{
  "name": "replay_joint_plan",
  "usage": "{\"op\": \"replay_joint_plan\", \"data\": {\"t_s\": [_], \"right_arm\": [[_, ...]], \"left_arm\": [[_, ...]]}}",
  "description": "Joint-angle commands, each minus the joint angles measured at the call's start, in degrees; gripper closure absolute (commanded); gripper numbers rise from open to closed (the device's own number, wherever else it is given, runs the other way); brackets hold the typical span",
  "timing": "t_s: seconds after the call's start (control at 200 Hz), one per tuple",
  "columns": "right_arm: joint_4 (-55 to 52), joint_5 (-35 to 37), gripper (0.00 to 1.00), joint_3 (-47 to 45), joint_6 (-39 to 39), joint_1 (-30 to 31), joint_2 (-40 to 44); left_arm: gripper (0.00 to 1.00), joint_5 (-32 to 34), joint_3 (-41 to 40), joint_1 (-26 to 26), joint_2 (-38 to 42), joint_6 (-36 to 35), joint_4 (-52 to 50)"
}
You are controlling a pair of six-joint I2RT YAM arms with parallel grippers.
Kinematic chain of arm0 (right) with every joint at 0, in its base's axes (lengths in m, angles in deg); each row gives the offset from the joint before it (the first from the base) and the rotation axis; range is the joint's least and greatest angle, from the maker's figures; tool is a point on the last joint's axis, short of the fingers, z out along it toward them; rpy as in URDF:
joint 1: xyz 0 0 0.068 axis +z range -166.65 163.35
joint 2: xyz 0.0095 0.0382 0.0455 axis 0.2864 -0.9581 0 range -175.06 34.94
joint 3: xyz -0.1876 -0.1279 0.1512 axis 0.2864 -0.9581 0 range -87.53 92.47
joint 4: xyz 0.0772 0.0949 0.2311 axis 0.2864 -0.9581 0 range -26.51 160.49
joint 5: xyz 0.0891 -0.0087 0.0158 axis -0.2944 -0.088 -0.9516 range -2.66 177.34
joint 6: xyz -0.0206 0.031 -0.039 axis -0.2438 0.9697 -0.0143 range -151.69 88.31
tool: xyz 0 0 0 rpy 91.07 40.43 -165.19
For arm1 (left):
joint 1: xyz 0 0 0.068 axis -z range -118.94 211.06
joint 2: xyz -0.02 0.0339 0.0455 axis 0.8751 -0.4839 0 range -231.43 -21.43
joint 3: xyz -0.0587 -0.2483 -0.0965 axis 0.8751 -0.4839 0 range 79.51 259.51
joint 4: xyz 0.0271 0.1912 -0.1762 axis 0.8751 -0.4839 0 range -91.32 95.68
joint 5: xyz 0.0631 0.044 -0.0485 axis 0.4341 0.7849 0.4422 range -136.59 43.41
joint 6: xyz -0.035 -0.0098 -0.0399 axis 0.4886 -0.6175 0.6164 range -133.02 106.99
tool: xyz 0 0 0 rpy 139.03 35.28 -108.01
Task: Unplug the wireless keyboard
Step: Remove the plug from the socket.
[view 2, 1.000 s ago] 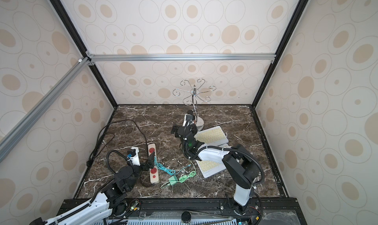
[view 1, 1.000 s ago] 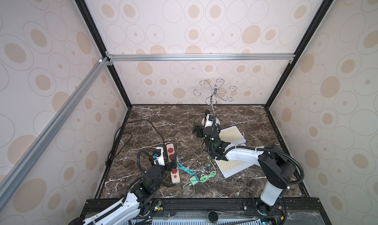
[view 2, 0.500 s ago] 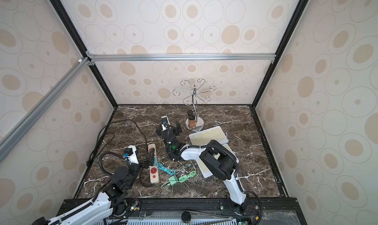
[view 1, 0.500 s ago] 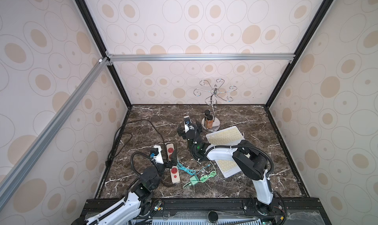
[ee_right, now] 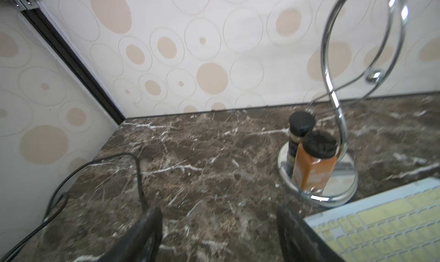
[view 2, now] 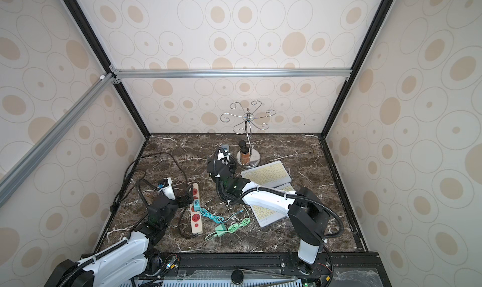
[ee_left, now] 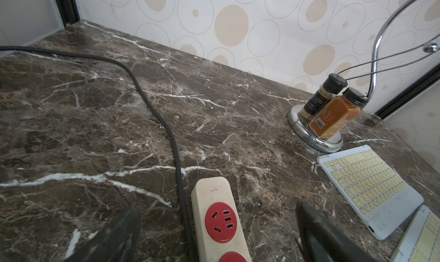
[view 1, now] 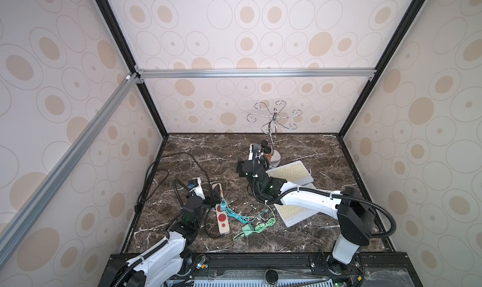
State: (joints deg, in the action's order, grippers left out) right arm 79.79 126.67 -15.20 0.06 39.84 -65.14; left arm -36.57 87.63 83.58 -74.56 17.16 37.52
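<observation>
Wireless keyboard [view 1: 292,213] half hidden under arm [view 1: 307,200]; left gripper [ee_left: 217,207], right gripper [ee_right: 219,210] both spread.

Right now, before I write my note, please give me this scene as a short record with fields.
left gripper: open, at the far end of the power strip
right gripper: open, empty, near the chrome stand
teal adapter: plugged into the strip, teal cable running from it
green adapter: loose on the table, not plugged in
far keyboard: flat, beside the stand
near keyboard: flat, partly under the right arm
spice bottles: two, on the stand's base
</observation>
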Motion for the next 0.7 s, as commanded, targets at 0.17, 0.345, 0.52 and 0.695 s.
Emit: {"op": "replay_joint_plan", "data": {"t_s": [0.17, 0.345, 0.52, 0.695], "right_arm": [[-22.96, -14.05, 0.29, 1.14, 16.49, 4.63, -0.03], [-24.4, -18.0, 0.29, 1.06, 17.53, 7.32, -1.14], [-24.11, -19.28, 0.3, -0.17, 17.66, 9.71, -0.37], [-23.42, -20.79, 0.3, -0.86, 17.3, 11.17, -0.12]], "left_arm": [[0.12, -5.06, 4.88, -3.77, -5.57, 8.06, -0.77], [0.31, -7.68, 6.41, -4.2, -7.62, 9.44, -2.5], [0.33, -8.78, 5.21, -4.24, -6.92, 9.19, -0.63], [0.36, -9.5, 5.53, -4.29, -7.34, 8.54, -0.59]]}}
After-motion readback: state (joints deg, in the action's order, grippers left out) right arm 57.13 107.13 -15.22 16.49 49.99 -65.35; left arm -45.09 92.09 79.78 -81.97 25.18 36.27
